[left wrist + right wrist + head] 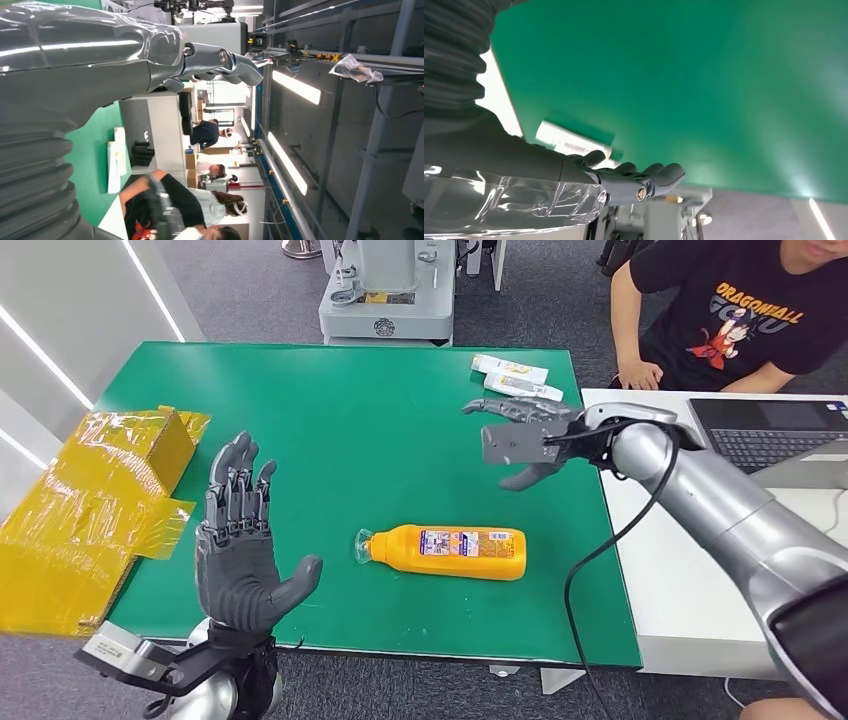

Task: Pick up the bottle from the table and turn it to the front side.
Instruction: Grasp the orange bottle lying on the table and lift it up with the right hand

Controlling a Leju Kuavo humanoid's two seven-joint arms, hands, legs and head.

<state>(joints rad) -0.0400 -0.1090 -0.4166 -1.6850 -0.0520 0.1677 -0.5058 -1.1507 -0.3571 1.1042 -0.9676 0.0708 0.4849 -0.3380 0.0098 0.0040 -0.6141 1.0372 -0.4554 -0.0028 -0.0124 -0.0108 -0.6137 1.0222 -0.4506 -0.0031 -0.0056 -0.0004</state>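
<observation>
An orange bottle [455, 551] with a clear cap lies on its side on the green table [330, 420], its printed label facing up and its cap toward the left. My left hand [238, 545] is raised near the table's front edge, palm out, fingers spread, holding nothing. My right hand [520, 440] hovers above the table's right side, beyond the bottle, fingers apart and empty. The right wrist view shows that hand [624, 180] over the green surface [704, 80]. In the left wrist view the left hand [150, 55] is seen against the room.
Yellow wrapped boxes [90, 500] lie at the table's left edge. Two white flat packets [515, 378] sit at the far right corner. A white side table [700, 570] with a laptop [770, 430] stands to the right, and a person in a black shirt [740, 310] sits behind it.
</observation>
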